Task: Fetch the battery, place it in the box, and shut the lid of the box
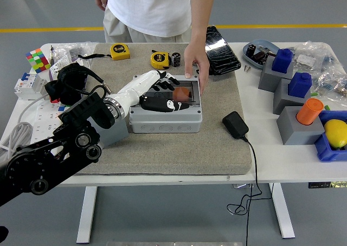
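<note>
A grey box (165, 121) stands on the mat, its clear lid (190, 92) lying down flat over it. Through the lid I see the orange battery inside the box. My left hand (164, 84), black fingers on a white forearm, reaches over the lid's middle with the fingers spread, holding nothing. A person at the far side has one hand (195, 67) on the box's far right corner. My right arm is out of view.
Two yellow tape measures (120, 51) (160, 59) and a small black cylinder (176, 59) lie behind the box. Right of it are a black case (222, 50) and a black adapter (235, 124) with cable. Grey blocks (299, 128) stand at the right, a colour cube (38, 59) at the left.
</note>
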Controlling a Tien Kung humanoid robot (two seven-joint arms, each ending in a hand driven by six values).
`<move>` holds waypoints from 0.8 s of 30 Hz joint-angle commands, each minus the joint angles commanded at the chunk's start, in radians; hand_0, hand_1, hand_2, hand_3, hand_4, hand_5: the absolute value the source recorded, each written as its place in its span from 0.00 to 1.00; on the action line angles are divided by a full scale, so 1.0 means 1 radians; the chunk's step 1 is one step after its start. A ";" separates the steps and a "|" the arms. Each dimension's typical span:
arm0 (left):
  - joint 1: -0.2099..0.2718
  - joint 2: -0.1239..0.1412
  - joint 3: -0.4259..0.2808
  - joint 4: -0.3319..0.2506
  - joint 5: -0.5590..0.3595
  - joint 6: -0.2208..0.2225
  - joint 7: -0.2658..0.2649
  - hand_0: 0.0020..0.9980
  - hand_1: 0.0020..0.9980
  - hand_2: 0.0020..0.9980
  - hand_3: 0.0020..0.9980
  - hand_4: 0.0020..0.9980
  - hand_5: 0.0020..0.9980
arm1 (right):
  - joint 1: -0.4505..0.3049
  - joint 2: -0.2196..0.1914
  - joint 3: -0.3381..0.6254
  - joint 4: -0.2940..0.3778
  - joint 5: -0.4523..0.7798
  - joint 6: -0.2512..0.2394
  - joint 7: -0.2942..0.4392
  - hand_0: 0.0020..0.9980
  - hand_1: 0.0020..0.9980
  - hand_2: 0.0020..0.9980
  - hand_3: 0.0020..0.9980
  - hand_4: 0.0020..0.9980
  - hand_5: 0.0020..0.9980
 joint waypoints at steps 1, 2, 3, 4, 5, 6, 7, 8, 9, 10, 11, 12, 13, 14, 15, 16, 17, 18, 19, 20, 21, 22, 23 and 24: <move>0.010 0.000 -0.021 -0.011 0.002 0.006 -0.007 0.62 0.71 0.69 0.71 1.00 0.55 | 0.000 0.000 0.001 0.000 0.000 0.000 0.000 0.62 0.64 0.66 0.57 0.99 0.51; 0.023 -0.002 -0.043 -0.022 -0.001 0.017 -0.018 0.62 0.71 0.69 0.71 1.00 0.55 | 0.000 0.000 0.000 0.000 0.000 0.000 0.000 0.62 0.64 0.66 0.57 0.99 0.51; 0.039 -0.006 -0.071 -0.033 -0.010 0.032 -0.036 0.62 0.71 0.69 0.71 1.00 0.55 | 0.000 0.001 0.000 0.000 0.001 0.001 0.000 0.62 0.64 0.66 0.57 0.99 0.51; 0.051 -0.009 -0.093 -0.040 -0.019 0.047 -0.053 0.62 0.71 0.69 0.71 1.00 0.55 | 0.001 0.001 -0.001 -0.001 0.001 0.001 0.000 0.62 0.64 0.66 0.57 0.99 0.51; 0.065 -0.014 -0.119 -0.045 -0.035 0.069 -0.078 0.62 0.71 0.69 0.71 1.00 0.55 | 0.001 0.001 -0.001 -0.001 0.002 0.000 0.000 0.62 0.64 0.66 0.57 0.99 0.51; 0.084 -0.021 -0.149 -0.048 -0.065 0.098 -0.111 0.62 0.71 0.69 0.71 1.00 0.54 | 0.001 0.001 -0.001 -0.002 0.003 0.000 0.000 0.62 0.64 0.66 0.57 0.99 0.51; 0.100 -0.028 -0.173 -0.050 -0.092 0.120 -0.138 0.62 0.71 0.69 0.71 1.00 0.54 | 0.002 0.001 -0.001 -0.003 0.004 0.000 0.000 0.62 0.64 0.66 0.57 0.99 0.51; 0.116 -0.034 -0.199 -0.051 -0.122 0.143 -0.165 0.62 0.71 0.69 0.71 1.00 0.54 | 0.003 0.001 -0.003 -0.004 0.006 0.000 0.000 0.62 0.64 0.66 0.57 0.99 0.51; 0.132 -0.041 -0.225 -0.052 -0.153 0.165 -0.193 0.62 0.71 0.69 0.71 1.00 0.54 | 0.004 0.001 -0.004 -0.005 0.007 0.000 -0.001 0.62 0.64 0.66 0.57 0.99 0.51; 0.152 -0.048 -0.255 -0.055 -0.182 0.186 -0.221 0.62 0.71 0.69 0.71 1.00 0.54 | 0.005 0.001 -0.007 -0.007 0.010 0.000 -0.001 0.62 0.64 0.66 0.57 0.99 0.51; 0.170 -0.055 -0.284 -0.057 -0.210 0.202 -0.249 0.62 0.71 0.69 0.71 1.00 0.54 | 0.007 0.000 -0.009 -0.009 0.013 0.001 -0.001 0.62 0.64 0.66 0.57 0.99 0.51; 0.185 -0.060 -0.308 -0.060 -0.233 0.213 -0.271 0.61 0.71 0.69 0.71 1.00 0.53 | 0.008 0.000 -0.011 -0.010 0.016 0.001 -0.001 0.62 0.64 0.66 0.57 0.99 0.52; 0.203 -0.066 -0.335 -0.063 -0.263 0.223 -0.297 0.61 0.71 0.69 0.71 1.00 0.53 | 0.010 0.000 -0.013 -0.012 0.018 0.001 -0.001 0.62 0.64 0.66 0.57 0.99 0.52; 0.219 -0.072 -0.360 -0.066 -0.288 0.230 -0.320 0.61 0.71 0.69 0.71 1.00 0.53 | 0.012 -0.001 -0.013 -0.014 0.020 0.000 -0.001 0.62 0.64 0.66 0.57 0.99 0.52; 0.236 -0.077 -0.386 -0.069 -0.312 0.237 -0.344 0.61 0.71 0.69 0.71 1.00 0.53 | 0.014 -0.002 -0.012 -0.014 0.021 0.000 -0.001 0.62 0.64 0.66 0.57 0.99 0.52; 0.254 -0.082 -0.413 -0.072 -0.329 0.243 -0.366 0.61 0.71 0.69 0.71 1.00 0.53 | 0.016 -0.004 -0.012 -0.014 0.021 0.000 -0.001 0.62 0.64 0.66 0.57 0.99 0.52; 0.266 -0.085 -0.436 -0.074 -0.335 0.247 -0.376 0.61 0.71 0.69 0.71 1.00 0.53 | 0.018 -0.005 -0.012 -0.014 0.021 -0.001 -0.001 0.62 0.64 0.66 0.57 0.99 0.52; 0.281 -0.089 -0.461 -0.075 -0.336 0.249 -0.381 0.62 0.71 0.69 0.70 1.00 0.53 | 0.020 -0.006 -0.013 -0.015 0.021 -0.001 0.000 0.62 0.64 0.66 0.57 0.99 0.52; 0.290 -0.090 -0.481 -0.074 -0.336 0.249 -0.382 0.62 0.71 0.69 0.70 1.00 0.53 | 0.021 -0.007 -0.013 -0.015 0.021 -0.001 0.000 0.62 0.64 0.66 0.57 0.99 0.52; 0.299 -0.092 -0.503 -0.073 -0.336 0.249 -0.384 0.62 0.71 0.69 0.70 1.00 0.53 | 0.023 -0.008 -0.014 -0.015 0.021 -0.001 -0.001 0.62 0.64 0.66 0.57 0.99 0.52; 0.309 -0.092 -0.525 -0.072 -0.336 0.249 -0.384 0.62 0.71 0.69 0.70 1.00 0.53 | 0.025 -0.010 -0.015 -0.015 0.021 -0.001 -0.001 0.62 0.64 0.66 0.57 0.99 0.52; 0.315 -0.093 -0.544 -0.071 -0.335 0.249 -0.386 0.62 0.71 0.69 0.70 1.00 0.53 | 0.028 -0.011 -0.016 -0.015 0.020 -0.001 -0.001 0.62 0.64 0.66 0.57 0.99 0.52; 0.322 -0.092 -0.563 -0.071 -0.335 0.250 -0.388 0.62 0.71 0.69 0.70 1.00 0.53 | 0.031 -0.014 -0.015 -0.014 0.019 -0.001 0.000 0.62 0.64 0.66 0.57 0.99 0.52; 0.328 -0.092 -0.578 -0.072 -0.336 0.250 -0.389 0.62 0.71 0.69 0.70 1.00 0.53 | 0.034 -0.015 -0.016 -0.014 0.019 -0.001 0.000 0.62 0.64 0.66 0.57 0.99 0.52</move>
